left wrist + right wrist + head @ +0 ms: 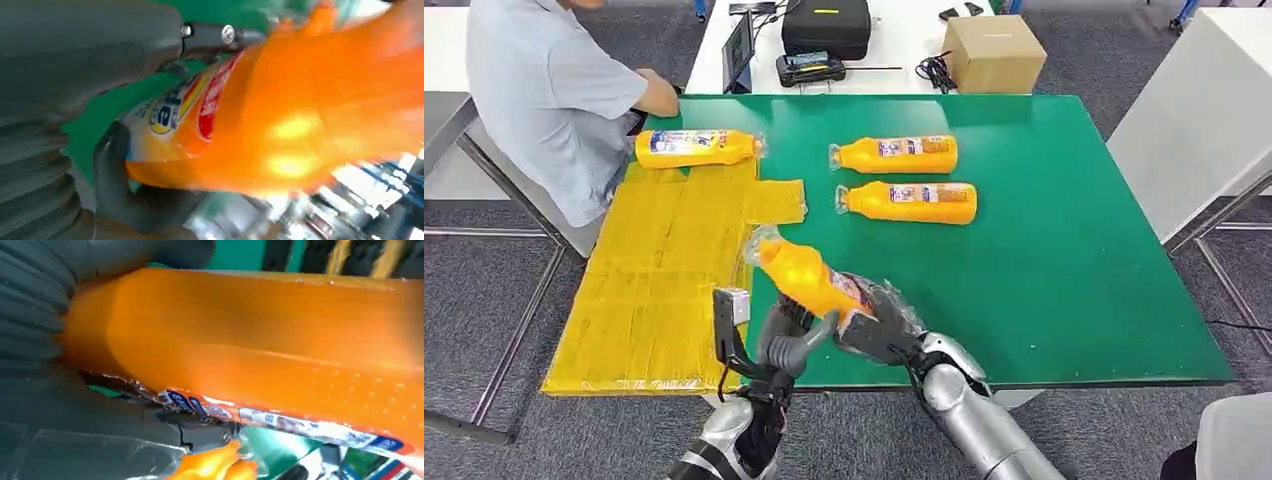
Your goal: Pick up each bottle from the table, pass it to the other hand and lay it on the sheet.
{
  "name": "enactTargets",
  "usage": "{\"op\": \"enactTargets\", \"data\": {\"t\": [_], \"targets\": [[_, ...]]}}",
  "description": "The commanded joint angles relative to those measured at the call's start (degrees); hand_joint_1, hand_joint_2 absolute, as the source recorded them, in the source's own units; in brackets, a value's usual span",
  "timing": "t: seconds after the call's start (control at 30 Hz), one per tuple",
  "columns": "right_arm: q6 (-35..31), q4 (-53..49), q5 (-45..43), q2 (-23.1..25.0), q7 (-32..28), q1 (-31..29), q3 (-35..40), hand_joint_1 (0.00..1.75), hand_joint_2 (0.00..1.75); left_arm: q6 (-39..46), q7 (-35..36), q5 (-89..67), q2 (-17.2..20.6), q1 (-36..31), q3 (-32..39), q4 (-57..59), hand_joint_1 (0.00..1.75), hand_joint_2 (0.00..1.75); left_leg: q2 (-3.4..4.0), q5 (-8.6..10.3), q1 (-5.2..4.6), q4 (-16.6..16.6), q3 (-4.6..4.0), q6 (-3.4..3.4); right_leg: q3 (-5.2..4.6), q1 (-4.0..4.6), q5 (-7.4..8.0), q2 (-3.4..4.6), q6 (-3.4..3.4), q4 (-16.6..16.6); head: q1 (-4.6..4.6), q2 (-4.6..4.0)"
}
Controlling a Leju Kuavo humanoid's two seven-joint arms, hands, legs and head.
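While both hands meet above the green table's (pixel 1064 260) near edge, the right hand (pixel 879 330) grips the orange bottle's (pixel 809 275) base and the left hand (pixel 789 340) touches it from below beside the yellow sheet (pixel 664 280). Left wrist view: fingers (pixel 125 200) curl around the bottle's label end. Right wrist view: the thumb (pixel 195 432) presses the bottle's side.

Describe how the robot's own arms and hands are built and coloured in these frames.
Both arms are rounded, glossy silver shells; the right arm shows bulbous jointed segments. The right hand is dark grey and wrapped in clear crinkled plastic film. The left hand has a thick grey thumb, darker fingers, a black bracket with a small pale box, and thin black cable at the wrist. Wrist views show grey ribbed covers and silver screw heads.
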Motion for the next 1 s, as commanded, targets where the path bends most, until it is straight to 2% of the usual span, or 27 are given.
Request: {"op": "enactTargets", "data": {"t": [0.03, 0.23, 0.4, 0.43, 0.47, 0.5, 0.67, 0.7, 0.73, 0.77, 0.8, 0.83, 1.0], "targets": [[-2.1, 0.0, 1.3, -0.8, 1.5, -1.6, 6.7, 1.75, 1.75, 1.9, -0.7, 0.7, -1.0, -6.0, 0.5, 12.1, 0.00, 1.75, -0.18, -0.02, 0.01, 0.0, 0.11, -0.06, 0.17, 0.02, -0.09, -0.17, -0.09, 0.0, 0.04, 0.00], [-2.7, -0.5, 0.7, -0.8, 1.1, -1.6, 8.1, 1.75, 1.75, 0.9, -0.3, 2.3, -1.0, -6.2, 0.7, 12.5, 0.00, 1.75, -0.14, -0.09, 0.00, 0.0, 0.19, -0.06, 0.26, 0.01, -0.12, -0.08, -0.11, 0.0, 0.04, 0.00], [-1.0, 1.3, -3.2, -1.0, 0.9, -1.5, 8.0, 1.75, 1.75, 0.2, -2.9, 2.9, -0.1, -3.0, -0.3, 4.1, 0.00, 1.75, -0.09, -0.10, 0.00, 0.0, 0.13, -0.07, 0.19, 0.01, -0.11, 0.00, -0.11, 0.0, 0.02, 0.00], [-0.6, 1.4, -3.8, -1.0, 0.6, -1.4, 8.0, 1.75, 1.75, 0.3, -3.1, 3.0, 0.1, -2.6, -0.4, 3.0, 0.21, 1.75, -0.10, -0.07, 0.01, 0.0, 0.06, -0.06, 0.13, 0.01, -0.07, -0.01, -0.09, 0.0, 0.02, 0.00], [-0.6, 1.4, -3.8, -1.1, 0.6, -1.3, 8.1, 1.75, 1.75, 0.4, -3.0, 3.1, 0.2, -2.5, -0.3, 2.4, 1.52, 1.75, -0.10, -0.12, 0.01, 0.0, 0.16, -0.09, 0.24, 0.03, -0.13, -0.02, -0.12, 0.0, 0.04, 0.00], [0.7, 1.4, -5.3, -1.0, 0.1, -1.2, 7.8, 1.75, 1.75, 0.3, -3.7, 3.7, 0.1, -1.9, 0.3, 0.6, 1.75, 1.75, -0.16, -0.07, 0.01, 0.0, 0.05, -0.06, 0.14, 0.02, -0.09, -0.06, -0.09, 0.0, 0.04, 0.00], [3.1, 2.4, -9.0, -0.8, -0.2, -1.6, 7.1, 1.75, 1.75, -1.5, -6.4, 5.6, 1.0, 0.4, 1.1, -6.3, 1.75, 1.75, -0.07, -0.18, 0.01, 0.0, 0.24, -0.09, 0.30, 0.03, -0.18, 0.01, -0.14, 0.0, 0.02, 0.00], [3.7, 2.9, -9.8, -0.6, -0.3, -1.8, 6.9, 1.15, 1.75, -1.8, -6.7, 5.6, 1.4, 0.9, 1.0, -8.3, 1.75, 1.75, -0.01, -0.20, 0.01, 0.0, 0.28, -0.09, 0.30, 0.03, -0.18, 0.07, -0.14, 0.0, 0.02, 0.00], [4.3, 3.2, -10.3, -0.6, -0.4, -1.9, 6.9, 0.42, 1.75, -2.2, -7.3, 5.8, 1.5, 1.3, 1.2, -9.6, 1.75, 1.75, -0.07, -0.06, 0.01, 0.0, 0.03, -0.04, 0.09, 0.01, -0.05, 0.02, -0.07, 0.0, 0.02, 0.00], [4.3, 3.2, -10.3, -0.6, -0.4, -1.9, 6.9, 0.42, 1.75, -2.2, -7.3, 5.8, 1.5, 1.3, 1.2, -9.6, 1.75, 1.75, -0.08, -0.09, 0.01, 0.0, 0.09, -0.06, 0.16, 0.01, -0.09, 0.01, -0.09, 0.0, 0.02, 0.00], [4.8, 3.7, -11.0, -0.4, -0.5, -2.0, 6.8, 0.05, 1.75, -2.3, -7.2, 5.7, 1.9, 1.8, 1.2, -11.1, 1.75, 1.75, -0.06, -0.09, 0.02, 0.0, 0.06, -0.06, 0.12, 0.02, -0.08, 0.02, -0.09, 0.0, 0.02, 0.00], [4.9, 4.1, -11.0, -0.3, -0.4, -2.1, 7.2, 0.00, 1.75, -2.5, -7.4, 5.6, 2.0, 1.8, 1.1, -11.3, 1.75, 1.75, -0.06, -0.13, 0.01, 0.0, 0.17, -0.08, 0.21, 0.02, -0.13, 0.00, -0.12, 0.0, 0.02, 0.00], [4.7, 5.0, -10.9, 0.2, -0.4, -2.4, 7.6, 0.00, 1.75, -2.6, -7.8, 5.3, 2.0, 1.6, 1.1, -10.9, 1.75, 1.75, -0.14, -0.08, 0.03, 0.0, 0.10, -0.06, 0.16, 0.04, -0.10, -0.06, -0.10, 0.0, 0.02, 0.00]]}}
